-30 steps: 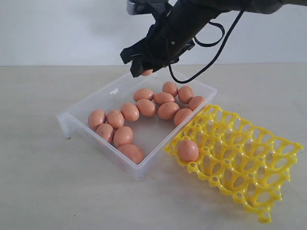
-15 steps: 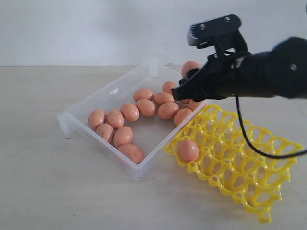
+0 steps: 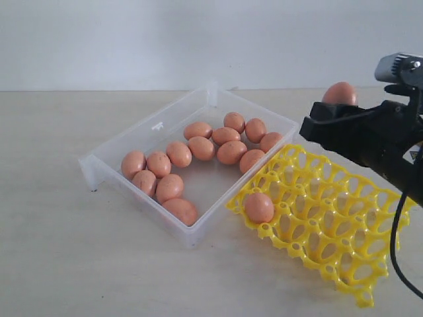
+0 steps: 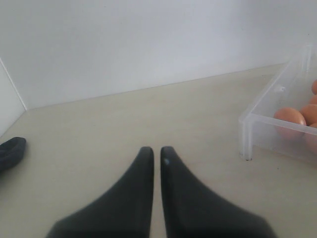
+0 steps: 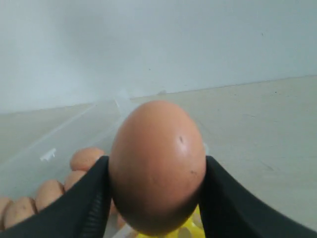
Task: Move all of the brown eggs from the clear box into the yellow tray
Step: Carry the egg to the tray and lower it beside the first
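- A pale beige tabletop (image 3: 66,264) runs back to a plain white wall (image 3: 132,39).
- A clear box (image 3: 106,173), shallow, rectangular and made of see-through plastic with frosted whitish rims, sits at an angle left of centre in the exterior view.
- Inside it lie some fourteen brown eggs (image 3: 201,148), small, smooth and oval, orange-brown with faint dark speckles. Most touch a neighbour. One cluster sits at the far right end of the box, and a line of eggs curves along towards the near left wall.
- A yellow tray (image 3: 344,218), a bright plastic lattice of open round cups with raised pegs between them, lies on the right, hard against the box's right-hand wall.
- One egg in the tray (image 3: 259,207) sits in a cup along the edge beside the box, near the front corner. The other cups in view hold nothing.
- The right gripper (image 5: 157,196), black, reaches in from the right edge of the exterior view and hangs above the far part of the tray, clear of the lattice.
- Its two black fingers (image 5: 91,203) press against opposite sides of a held egg (image 3: 340,93). The egg fills the middle of the right wrist view, and in the exterior view its top rises above the fingers.
- The left gripper (image 4: 154,153) appears only in the left wrist view. Its two dark, tapered fingers are drawn together with a thin slit between them and nothing in it.
- It hangs well above bare tabletop, apart from the box, whose corner shows at the side of that view with eggs behind the wall.
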### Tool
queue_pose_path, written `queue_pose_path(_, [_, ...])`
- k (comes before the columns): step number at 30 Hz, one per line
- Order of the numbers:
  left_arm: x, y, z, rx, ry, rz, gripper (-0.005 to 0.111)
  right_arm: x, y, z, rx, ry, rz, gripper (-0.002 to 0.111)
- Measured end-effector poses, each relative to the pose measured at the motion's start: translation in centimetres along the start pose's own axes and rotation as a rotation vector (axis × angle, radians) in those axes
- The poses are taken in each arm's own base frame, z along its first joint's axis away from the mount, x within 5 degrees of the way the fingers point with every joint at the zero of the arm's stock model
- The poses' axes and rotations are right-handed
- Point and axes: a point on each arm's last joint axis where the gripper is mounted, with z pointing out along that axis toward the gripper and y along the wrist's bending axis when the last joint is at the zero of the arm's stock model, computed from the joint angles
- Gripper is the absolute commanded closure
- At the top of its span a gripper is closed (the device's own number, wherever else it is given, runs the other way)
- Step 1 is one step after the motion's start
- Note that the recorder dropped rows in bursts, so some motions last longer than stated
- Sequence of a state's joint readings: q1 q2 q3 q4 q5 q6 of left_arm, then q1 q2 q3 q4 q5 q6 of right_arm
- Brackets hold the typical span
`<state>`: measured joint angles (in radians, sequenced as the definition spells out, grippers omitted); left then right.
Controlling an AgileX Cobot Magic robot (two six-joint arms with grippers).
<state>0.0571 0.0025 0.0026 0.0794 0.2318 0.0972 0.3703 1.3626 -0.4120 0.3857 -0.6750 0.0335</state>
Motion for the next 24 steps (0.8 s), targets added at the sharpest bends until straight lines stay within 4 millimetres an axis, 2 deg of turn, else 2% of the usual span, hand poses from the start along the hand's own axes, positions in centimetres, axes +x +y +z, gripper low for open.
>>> queue_pose_path(5, [0.0,0.0,0.0,0.000,0.000,0.000,0.103,0.4,0.3,0.9,-0.089,-0.026,0.194,0.108])
queue_pose_path(10, [0.0,0.0,0.0,0.000,0.000,0.000,0.103,1.5,-0.2,3.2,-0.336,0.052,0.296,0.108])
queue_pose_path(15, [0.0,0.0,0.0,0.000,0.000,0.000,0.103,1.5,-4.0,6.3,-0.495,0.099,0.444,0.108])
queue_pose_path(18, [0.0,0.0,0.0,0.000,0.000,0.000,0.103,1.7,-5.4,7.6,-0.595,0.211,0.384,0.108])
queue_pose_path(22, [0.0,0.0,0.0,0.000,0.000,0.000,0.103,2.8,-5.2,7.7,-0.768,0.402,0.210,0.108])
queue_pose_path(24, [0.0,0.0,0.0,0.000,0.000,0.000,0.103,3.0,-5.0,7.5,-0.805,0.440,0.168,0.108])
